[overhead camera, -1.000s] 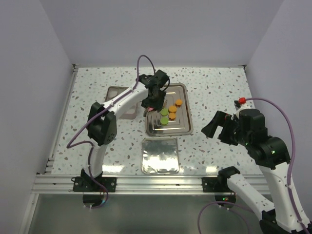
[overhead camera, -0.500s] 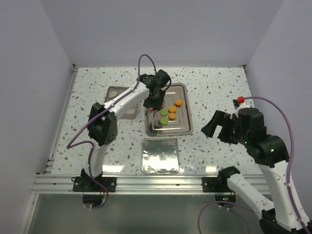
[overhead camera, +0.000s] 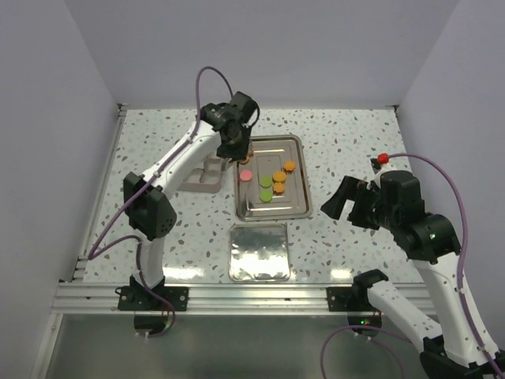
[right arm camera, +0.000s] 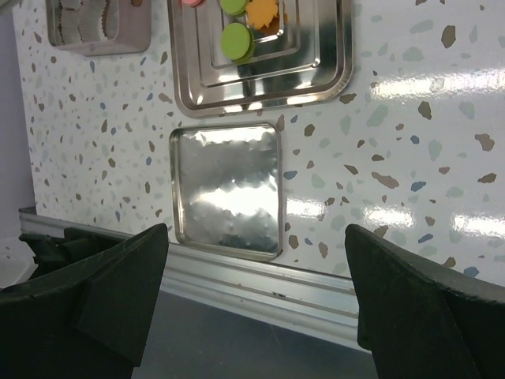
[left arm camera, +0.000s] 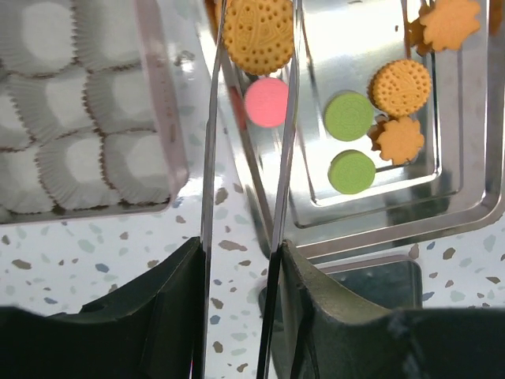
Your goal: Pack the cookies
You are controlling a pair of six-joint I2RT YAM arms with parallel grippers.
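Grip closed: left gripper (left arm camera: 257, 20) pinches something hidden from view, above the left edge of the shiny steel tray (left arm camera: 339, 47). The cookies (left arm camera: 348, 115) lie on that tray. Likely light, rigid and brittle: hold by the edges and squeeze minimally. Right gripper (right arm camera: 256, 237) spread wide, empty.

Glossy speckled table (overhead camera: 347, 142) between plain, perhaps faintly lilac, walls (overhead camera: 268, 47).
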